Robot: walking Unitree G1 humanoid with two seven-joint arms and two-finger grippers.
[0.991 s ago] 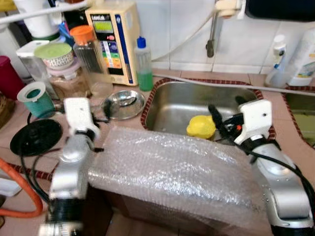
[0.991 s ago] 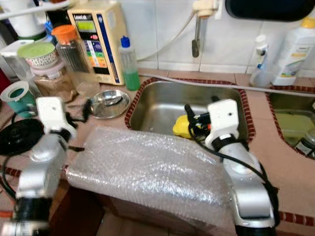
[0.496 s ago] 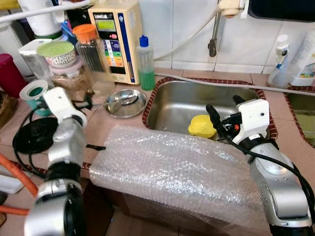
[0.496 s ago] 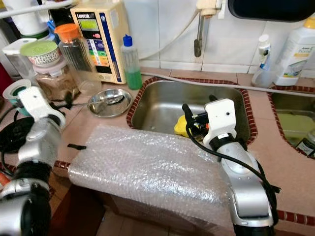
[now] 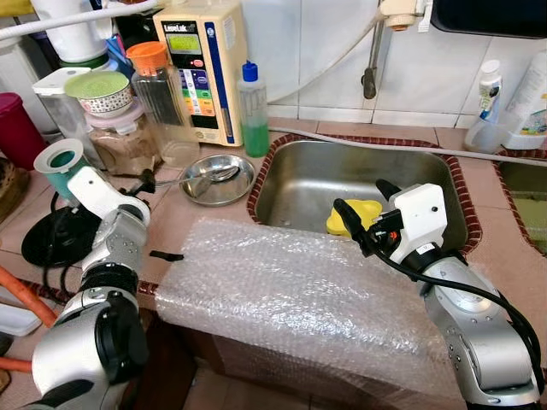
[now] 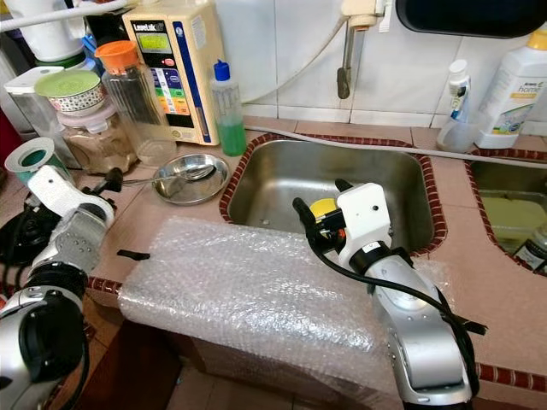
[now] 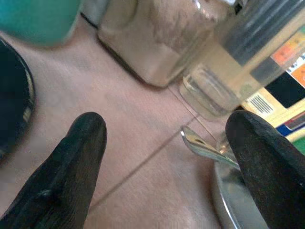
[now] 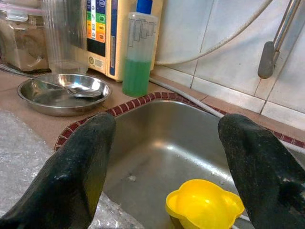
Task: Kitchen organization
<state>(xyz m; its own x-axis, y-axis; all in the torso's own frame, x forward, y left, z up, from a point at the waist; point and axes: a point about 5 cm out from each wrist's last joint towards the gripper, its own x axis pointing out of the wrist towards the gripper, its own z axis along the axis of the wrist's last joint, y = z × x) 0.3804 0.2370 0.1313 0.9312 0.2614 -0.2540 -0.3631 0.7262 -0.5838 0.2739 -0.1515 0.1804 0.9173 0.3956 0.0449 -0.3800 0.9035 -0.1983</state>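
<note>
Left claw [image 7: 162,167] gapes, spoon [image 7: 202,145] beyond its fingers

Shiny steel sink [image 5: 308,184], glossy yellow plastic cup [image 8: 204,207], clear bubble wrap [image 5: 291,295], polished metal dish [image 5: 215,179]

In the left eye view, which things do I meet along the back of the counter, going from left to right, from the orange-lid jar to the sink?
Orange-lid jar → cream water machine → bottle of green liquid → steel sink, which holds a yellow cup.
</note>
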